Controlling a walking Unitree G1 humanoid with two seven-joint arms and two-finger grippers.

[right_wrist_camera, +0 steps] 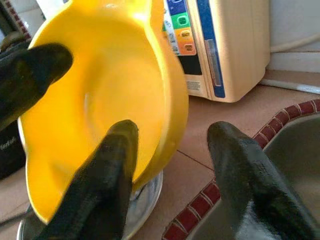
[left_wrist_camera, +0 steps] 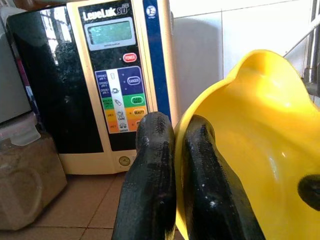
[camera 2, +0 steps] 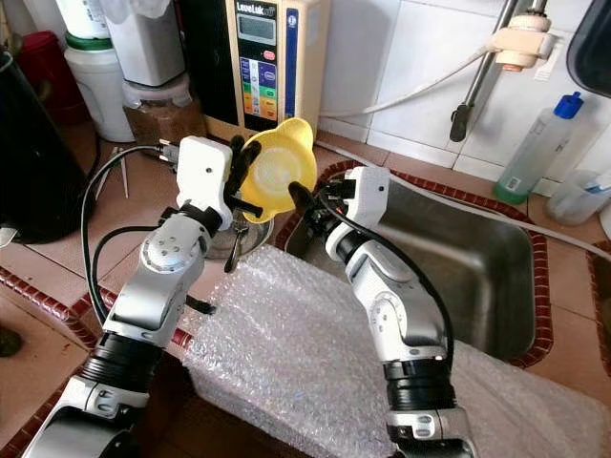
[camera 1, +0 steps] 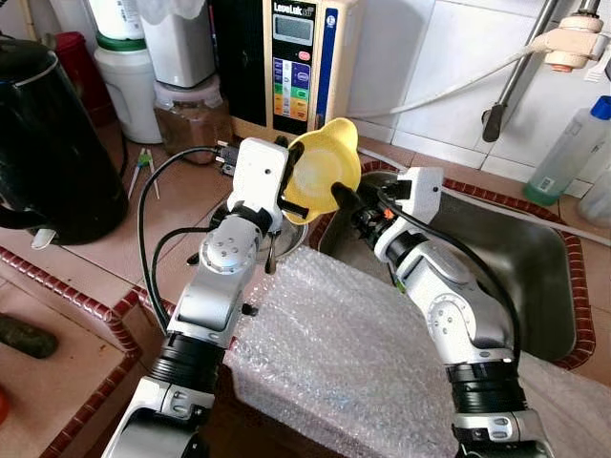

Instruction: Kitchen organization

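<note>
Left wrist view: left gripper [left_wrist_camera: 172, 170] jaws clenched on glossy yellow scalloped bowl [left_wrist_camera: 260, 145]; right gripper [right_wrist_camera: 175, 175] jaws released.

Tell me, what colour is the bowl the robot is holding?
Bright yellow bowl, clearest in the right wrist view.

One yellow plastic bowl with a wavy rim [camera 1: 323, 170] is up in the air, and two black-fingered grippers are at it, the left gripper [camera 1: 289, 181] and the right gripper [camera 1: 348, 200]. Under it sits one shallow steel dish [camera 2: 250, 235]. There is one steel sink [camera 1: 516, 277], one sheet of clear bubble wrap [camera 1: 334, 353], one cream water machine with a button panel [camera 1: 298, 62], one black kettle [camera 1: 48, 143], and one clear bottle with a blue cap [camera 1: 571, 148].
</note>
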